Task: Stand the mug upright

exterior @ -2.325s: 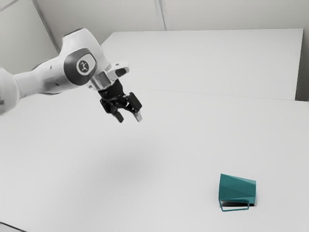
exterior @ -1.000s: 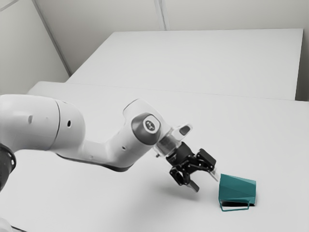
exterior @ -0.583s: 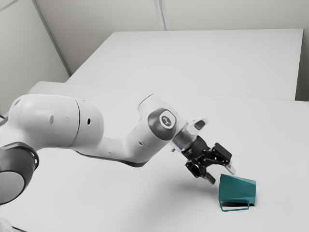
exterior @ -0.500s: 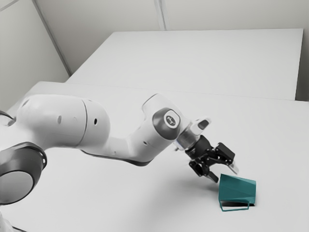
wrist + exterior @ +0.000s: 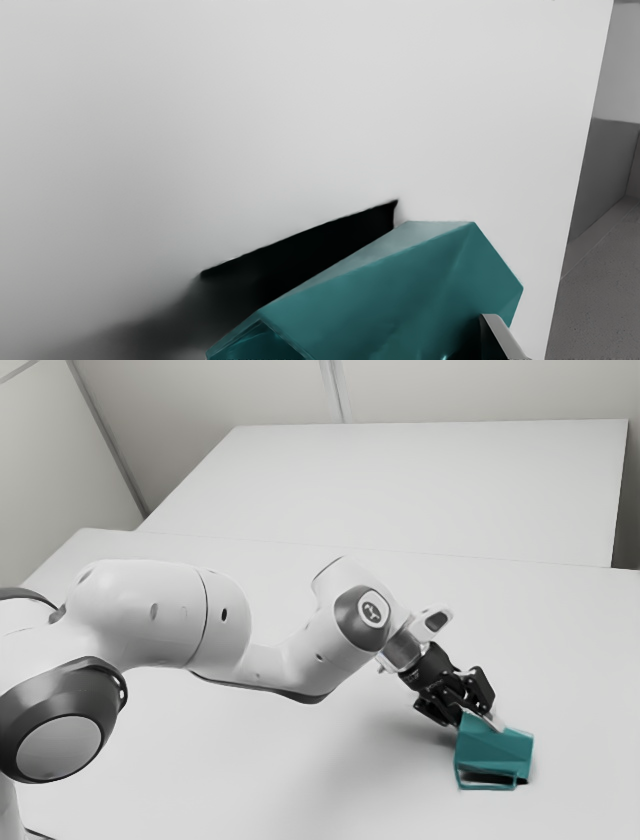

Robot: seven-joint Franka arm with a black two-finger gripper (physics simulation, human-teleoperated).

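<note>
Logged arm (image 5: pixel 155 615) entering exterior view from 9 o'clock, dark round joint (image 5: pixel 60 747) low near 8 o'clock. Ran upper link roughly toward 3 o'clock, dipped to a low bend, then climbed toward 1 o'clock up to wrist joint (image 5: pixel 362 615). Angled down again from there, hand aimed about 4 to 5 o'clock. Placed gripper (image 5: pixel 480 718) at 4 o'clock of exterior view, low, over near edge of mug (image 5: pixel 495 748). Overlapped mug in exterior view and again in wrist view. Could not tell if clenched on mug or released.

Found teal mug at 4 to 5 o'clock of exterior view, on its side, faceted, handle (image 5: pixel 486 788) toward 6 o'clock and low by table. Noted black patch (image 5: pixel 310 250) beside mug in wrist view, soft grey shadow trailing off from it.

Tagged table (image 5: pixel 570 640) as plain, pale, smooth. Marked 2nd pale flat surface (image 5: pixel 430 480) past a thin seam, toward 12 to 1 o'clock. Saw light grey wall (image 5: pixel 50 470) at 10 o'clock, narrow vertical strip (image 5: pixel 334 390) near 12 o'clock, thin dark line (image 5: pixel 38 834) at 8 o'clock. Caught speckled grey floor (image 5: pixel 605 300) beyond table edge in wrist view, plus darker grey panel (image 5: pixel 602 175).
</note>
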